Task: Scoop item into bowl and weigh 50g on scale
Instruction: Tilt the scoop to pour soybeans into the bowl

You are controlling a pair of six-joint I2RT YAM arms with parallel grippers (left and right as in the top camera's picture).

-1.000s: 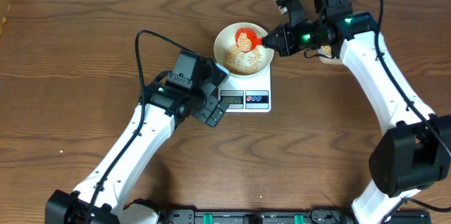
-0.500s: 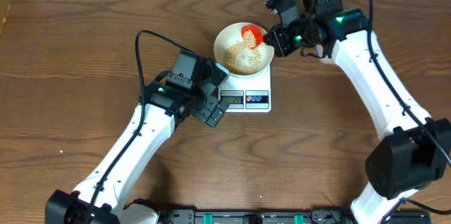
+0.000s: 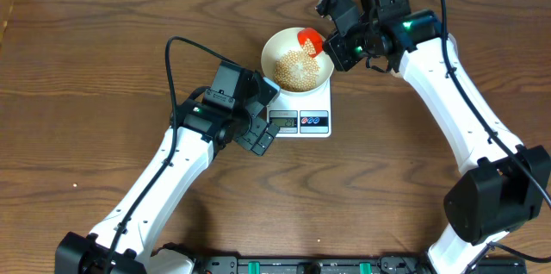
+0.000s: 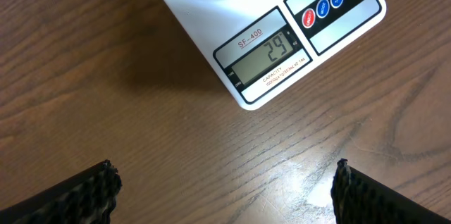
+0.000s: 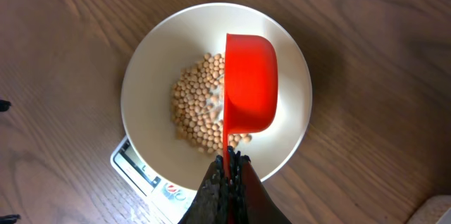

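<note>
The right gripper (image 5: 227,175) was clenched on the handle of a red scoop (image 5: 250,83) tipped over the bowl (image 5: 148,83).
Small, round pale-tan beans (image 5: 197,111) lay heaped in the white bowl just ahead of it. The bowl sat on the scale (image 4: 282,48), which read 29. The left gripper (image 4: 224,189) hung released over the surface (image 4: 106,76) nearby.

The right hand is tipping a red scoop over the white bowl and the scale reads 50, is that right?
No. The display on the scale reads 29, not 50, as the left wrist view shows. The right hand does tip the red scoop over the white bowl.
</note>
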